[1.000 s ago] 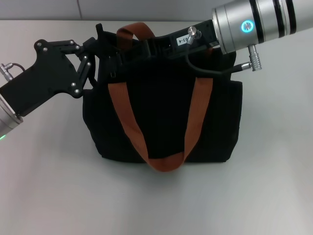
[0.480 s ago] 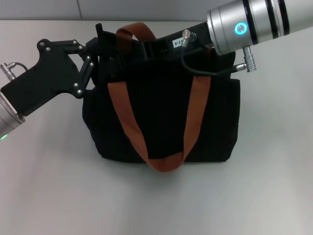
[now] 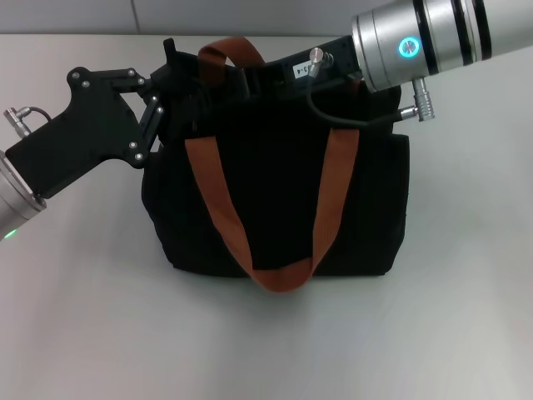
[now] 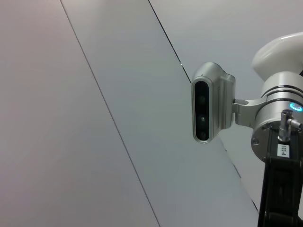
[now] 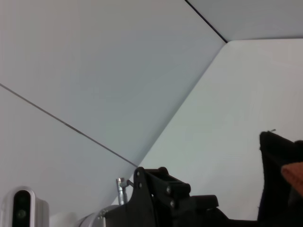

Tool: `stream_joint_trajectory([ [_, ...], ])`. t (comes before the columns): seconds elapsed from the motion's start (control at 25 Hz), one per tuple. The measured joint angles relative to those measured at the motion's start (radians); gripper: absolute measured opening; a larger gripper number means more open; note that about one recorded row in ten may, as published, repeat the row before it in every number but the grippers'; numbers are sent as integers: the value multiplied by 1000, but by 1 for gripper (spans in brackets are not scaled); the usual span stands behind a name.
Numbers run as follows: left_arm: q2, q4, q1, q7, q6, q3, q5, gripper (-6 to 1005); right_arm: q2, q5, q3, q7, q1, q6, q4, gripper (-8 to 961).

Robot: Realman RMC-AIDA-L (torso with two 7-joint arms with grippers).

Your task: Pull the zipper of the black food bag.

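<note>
A pale grey table carries the black food bag.

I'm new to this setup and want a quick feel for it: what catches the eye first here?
A big black bag sits mid-table, its rust-brown straps draped down the front. Both arms meet at its far top edge: the black left hand at the bag's left top corner, the right hand reaching in from the silver right arm with its glowing ring. The zipper itself isn't visible.

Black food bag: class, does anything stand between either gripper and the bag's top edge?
Nothing visible does. The left gripper and the right gripper are both already at the top edge of the black food bag. The zipper itself cannot be seen.
</note>
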Motion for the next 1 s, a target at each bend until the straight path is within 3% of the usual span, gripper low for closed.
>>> stream_joint_trajectory([
  [0.8, 3, 0, 5, 0, 11, -7, 0, 22, -2, 5, -28, -4, -2, 8, -4, 289],
  [1.0, 2, 0, 9, 4, 13, -8, 0, 22, -1, -1, -33, -8, -4, 9, -21, 108],
])
